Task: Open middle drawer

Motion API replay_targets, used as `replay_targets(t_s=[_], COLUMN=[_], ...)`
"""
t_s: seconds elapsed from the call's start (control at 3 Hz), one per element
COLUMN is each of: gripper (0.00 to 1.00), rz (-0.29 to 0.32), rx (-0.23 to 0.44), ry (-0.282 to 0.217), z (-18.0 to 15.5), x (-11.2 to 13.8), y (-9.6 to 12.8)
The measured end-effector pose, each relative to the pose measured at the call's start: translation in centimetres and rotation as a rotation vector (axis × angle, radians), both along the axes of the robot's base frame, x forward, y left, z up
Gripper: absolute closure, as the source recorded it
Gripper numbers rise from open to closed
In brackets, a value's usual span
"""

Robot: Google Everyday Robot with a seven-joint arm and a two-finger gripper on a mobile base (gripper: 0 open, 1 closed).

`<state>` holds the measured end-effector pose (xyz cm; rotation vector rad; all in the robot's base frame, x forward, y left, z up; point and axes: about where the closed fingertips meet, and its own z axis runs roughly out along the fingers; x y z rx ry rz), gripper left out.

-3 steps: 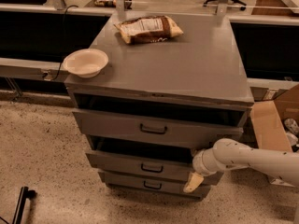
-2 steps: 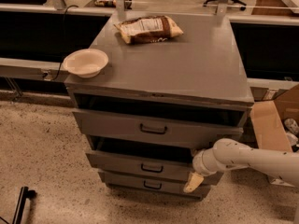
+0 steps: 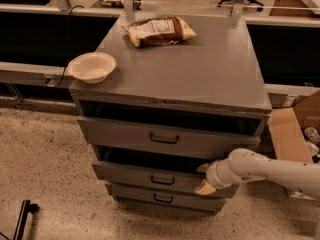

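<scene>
Light: warm and moderate, falling from overhead onto the cabinet top (image 3: pixel 200 69), which carries a broad pale sheen. Shadows: the open drawer recesses read near black, and the floor (image 3: pixel 45 174) darkens under the cabinet. My gripper (image 3: pixel 204 178), at the right end of the middle drawer (image 3: pixel 130 174), is lit cream on top and shaded beneath.

A single camera stands in front of the grey cabinet (image 3: pixel 185 79), raised above it and tilted down, near enough that the cabinet fills the middle of the view. It faces the drawer fronts and takes in the top. The arm (image 3: pixel 272 171) enters from the right edge, and its end effector (image 3: pixel 204 178) sits at the right end of the middle drawer (image 3: pixel 150 176).
</scene>
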<state>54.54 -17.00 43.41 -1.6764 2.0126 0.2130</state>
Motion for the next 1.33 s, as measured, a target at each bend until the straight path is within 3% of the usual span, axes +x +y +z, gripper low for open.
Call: replay_targets(t_s=[0.67, 1.0, 1.33], gripper=[0.87, 0.87, 0.63], rz=[0.0, 0.0, 0.0], rx=[0.0, 0.0, 0.0], ry=[0.0, 0.0, 0.0], z=[0.0, 0.0, 0.0], x=[0.0, -0.04, -0.08], y=[0.0, 0.03, 0.0])
